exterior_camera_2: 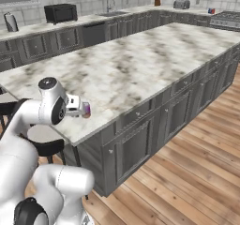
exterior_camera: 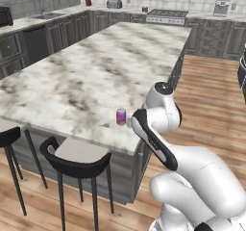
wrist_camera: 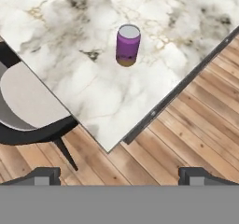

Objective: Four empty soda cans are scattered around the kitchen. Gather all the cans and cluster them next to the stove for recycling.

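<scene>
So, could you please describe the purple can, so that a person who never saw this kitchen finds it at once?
Start at the large marble island in the middle of the kitchen and go to its near corner, above the black bar stools. There the purple can stands upright near the edge, with the open gripper close by. It is the one small thing on the island; the other cans stand far off beside the stove.

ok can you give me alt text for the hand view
A small purple soda can stands upright on a white and grey marble island counter near its corner, untouched. The open gripper hovers over brown wooden floorboards, its dark fingertips spread wide, with a black bar stool with a pale seat beside the counter.
</scene>
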{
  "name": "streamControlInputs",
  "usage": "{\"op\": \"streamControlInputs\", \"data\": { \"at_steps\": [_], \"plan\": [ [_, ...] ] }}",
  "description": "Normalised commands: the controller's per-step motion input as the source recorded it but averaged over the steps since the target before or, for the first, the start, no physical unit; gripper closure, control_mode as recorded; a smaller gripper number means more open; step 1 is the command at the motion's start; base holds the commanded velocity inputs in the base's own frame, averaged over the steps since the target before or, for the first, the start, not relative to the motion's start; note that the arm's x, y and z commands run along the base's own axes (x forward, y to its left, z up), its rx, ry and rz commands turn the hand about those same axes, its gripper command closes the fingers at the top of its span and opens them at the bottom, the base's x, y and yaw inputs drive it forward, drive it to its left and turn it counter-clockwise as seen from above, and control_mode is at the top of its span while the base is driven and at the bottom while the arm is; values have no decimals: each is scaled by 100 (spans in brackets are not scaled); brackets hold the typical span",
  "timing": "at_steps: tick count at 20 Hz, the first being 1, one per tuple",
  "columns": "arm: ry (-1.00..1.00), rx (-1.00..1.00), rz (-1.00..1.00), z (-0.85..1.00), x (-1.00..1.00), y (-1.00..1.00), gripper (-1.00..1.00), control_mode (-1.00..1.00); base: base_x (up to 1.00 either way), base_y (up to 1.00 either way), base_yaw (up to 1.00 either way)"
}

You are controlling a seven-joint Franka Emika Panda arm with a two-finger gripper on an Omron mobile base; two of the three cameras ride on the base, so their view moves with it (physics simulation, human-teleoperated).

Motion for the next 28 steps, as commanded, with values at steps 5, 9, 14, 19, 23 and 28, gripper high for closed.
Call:
{"op": "streamControlInputs", "data": {
  "at_steps": [5,9,14,19,23,28],
  "plan": [
    [0,0,0,-17,47,7,-100,-100,0,0,0],
    [0,0,0,-24,52,0,-100,-100,0,0,0],
    [3,0,0,-5,28,1,-100,-100,0,0,0],
    [6,0,0,-2,16,7,-100,-100,0,0,0],
    [6,0,0,-5,15,12,-100,-100,0,0,0],
    [5,0,0,-16,23,6,-100,-100,0,0,0]
  ]
}}
